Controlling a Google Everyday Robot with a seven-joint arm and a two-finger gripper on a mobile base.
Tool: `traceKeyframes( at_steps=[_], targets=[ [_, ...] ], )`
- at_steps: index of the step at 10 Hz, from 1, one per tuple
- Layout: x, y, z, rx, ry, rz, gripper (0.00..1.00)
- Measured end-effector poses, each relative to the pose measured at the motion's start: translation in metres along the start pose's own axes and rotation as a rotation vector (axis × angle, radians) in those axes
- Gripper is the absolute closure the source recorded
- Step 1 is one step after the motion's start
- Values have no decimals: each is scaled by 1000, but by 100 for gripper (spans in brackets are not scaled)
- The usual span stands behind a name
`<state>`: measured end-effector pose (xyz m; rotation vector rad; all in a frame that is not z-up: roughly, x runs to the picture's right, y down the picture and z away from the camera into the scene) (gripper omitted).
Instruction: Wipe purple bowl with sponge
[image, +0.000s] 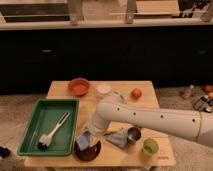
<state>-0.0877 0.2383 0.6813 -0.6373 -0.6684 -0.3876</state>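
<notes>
The purple bowl (89, 151) sits at the front edge of the wooden table, just right of the green tray. The blue-grey sponge (83, 141) hangs tilted above the bowl, in front of its left back rim. My gripper (88, 134) reaches down from the white arm at the right and is shut on the top of the sponge, holding it above the bowl. The arm's wrist hides the bowl's back rim.
A green tray (31, 125) holding a dish brush (52, 132) lies at the left. An orange bowl (79, 86), a white lid (104, 89) and an orange fruit (136, 93) stand at the back. A folded cloth (118, 140), a metal cup (133, 134) and a green cup (149, 147) are right of the bowl.
</notes>
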Motion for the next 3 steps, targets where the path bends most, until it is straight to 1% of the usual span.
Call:
traceKeyframes(
  at_steps=[1, 3],
  targets=[
    [-5, 1, 2, 1, -21, -5, 100],
    [-15, 4, 9, -13, -60, -19, 100]
  ],
)
